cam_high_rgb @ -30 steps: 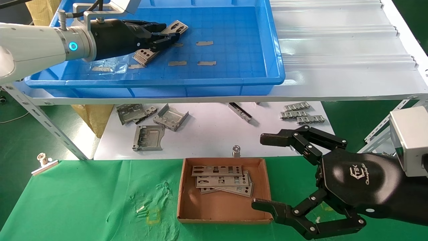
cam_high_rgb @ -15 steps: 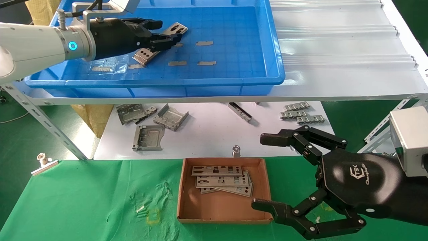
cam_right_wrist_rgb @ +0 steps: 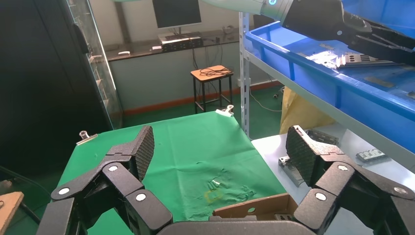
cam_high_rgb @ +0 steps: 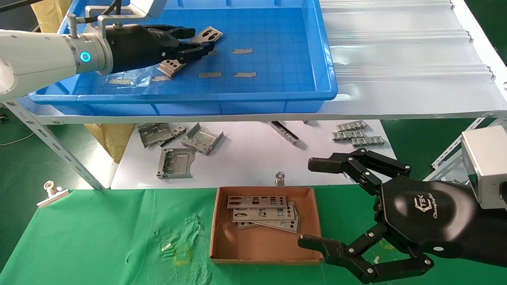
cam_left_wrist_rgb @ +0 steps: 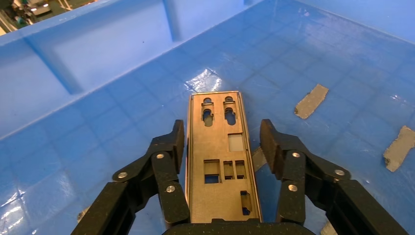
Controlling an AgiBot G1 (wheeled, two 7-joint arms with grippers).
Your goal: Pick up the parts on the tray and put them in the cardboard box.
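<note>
In the tray, which sits on the raised shelf beyond the far edge of the tabletop, a plate lies with its long axis running diagonally, its free end pointing toward the far right and its middle hidden under the left hand. From the left wrist view the same plate runs straight out between the two fingers, its end with two slotted holes farthest from the palm. The fingers stand a little apart from the plate's long edges on either side, so the left hand straddles the plate, partly open; whether it touches the metal cannot be told. The plate's other end shows below the hand, toward the tray's near left.

The cardboard box rests at the middle of the tabletop near its far edge, holding stacked plates whose long axes run left to right.

The right hand hovers just right of the box, spread wide and holding nothing.
</note>
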